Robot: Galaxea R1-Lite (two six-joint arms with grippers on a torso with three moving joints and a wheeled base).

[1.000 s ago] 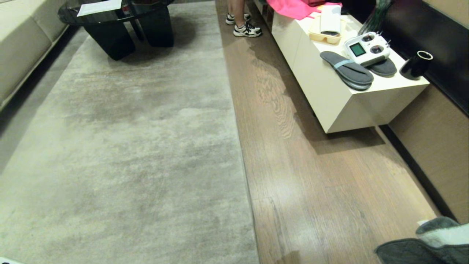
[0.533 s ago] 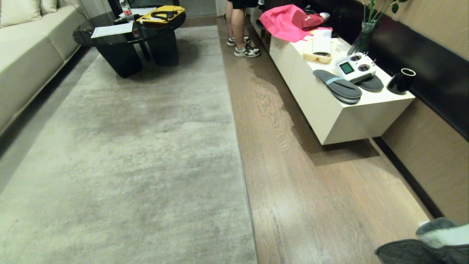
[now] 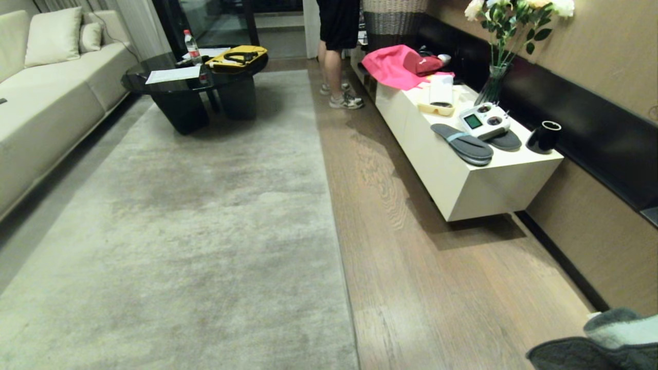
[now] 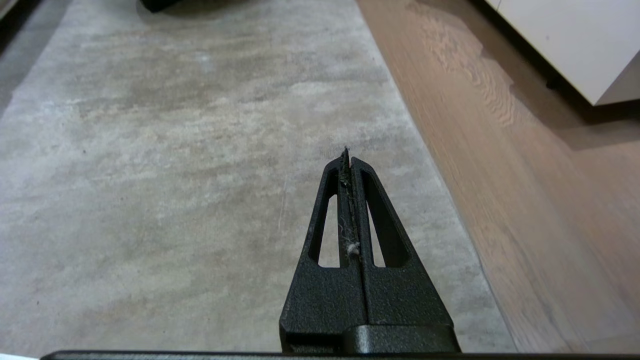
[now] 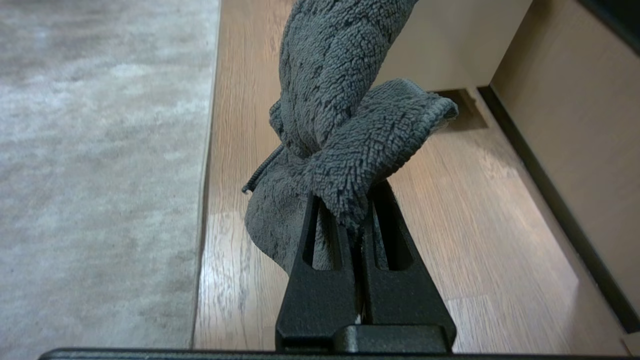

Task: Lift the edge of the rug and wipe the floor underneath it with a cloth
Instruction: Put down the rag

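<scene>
Grey terry cloth point(image 5: 345, 130) bunches from the right tool point(image 5: 364, 220), whose jaws pinch it above the bare floor point(image 5: 450, 240); in the head view the cloth shows only at the near right corner. The left tool point(image 4: 348, 160) hangs over the rug point(image 4: 175, 165) with its jaws pressed together on nothing but a wisp of lint. Just beside it, the rug edge point(image 3: 336, 231) runs straight away from the robot and lies flat on the wood-grain planks, so no lifting has begun. Farther off, a low white worktop point(image 3: 462, 185) carries grey slippers point(image 3: 462, 144), a remote controller point(image 3: 483, 121), a black cup point(image 3: 544, 136) and pink fabric point(image 3: 390, 64). A black coffee table point(image 3: 190, 87) stands on the rug's far end, and a person point(image 3: 339, 51) stands on the floor beyond.

By the look of it, the step in hand is the approach. The left tool would do well to part its jaws, come down at the thin bound border and pinch it from the floor side, raising it only enough for the cloth to sweep beneath.

Against the picture of a second ago, the head view has tilted up: the sofa, the flowers and more of the person now show, while rug, worktop and cloth keep their places.
</scene>
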